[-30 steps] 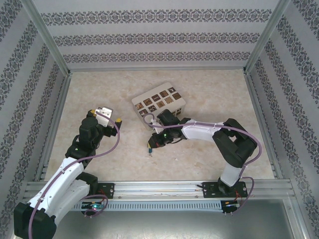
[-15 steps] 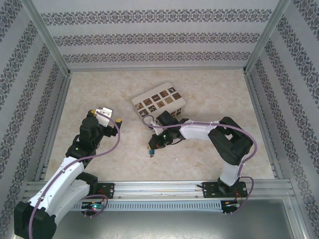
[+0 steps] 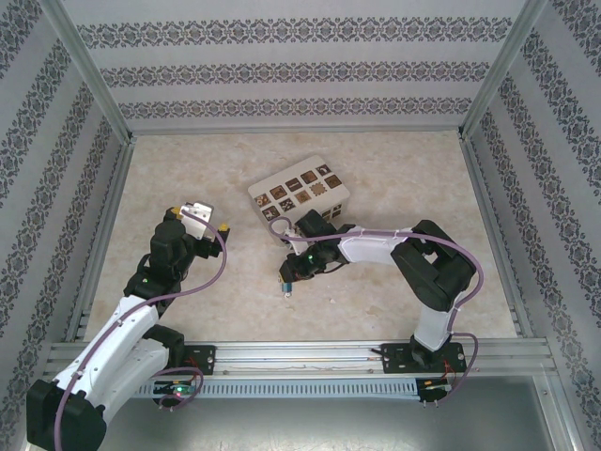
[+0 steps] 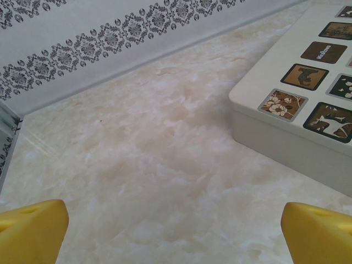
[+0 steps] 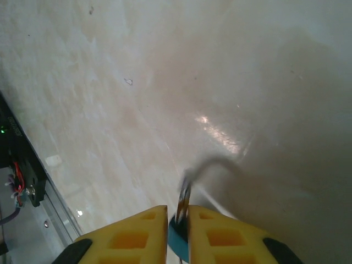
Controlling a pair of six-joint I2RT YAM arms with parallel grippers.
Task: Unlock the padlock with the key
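The padlock (image 5: 179,245) has a teal body and a thin silvery shackle (image 5: 184,197). It sits between the yellow fingers (image 5: 132,239) of my right gripper (image 5: 179,215), which is opening just above the table. From above, the right gripper (image 3: 286,280) points down in front of the cream box, with the padlock (image 3: 285,290) as a small speck at its tip. I cannot make out the key. My left gripper (image 3: 210,218) stands open and empty at the left; in the left wrist view its gripper (image 4: 176,236) hangs wide over bare table.
A cream box (image 3: 299,193) with dark patterned squares lies mid-table just behind the right gripper, and its corner (image 4: 286,129) is to the right of the left gripper. Patterned walls and metal rails (image 3: 300,352) enclose the marbled table.
The right gripper has come down slightly with the padlock. The left arm has not moved.
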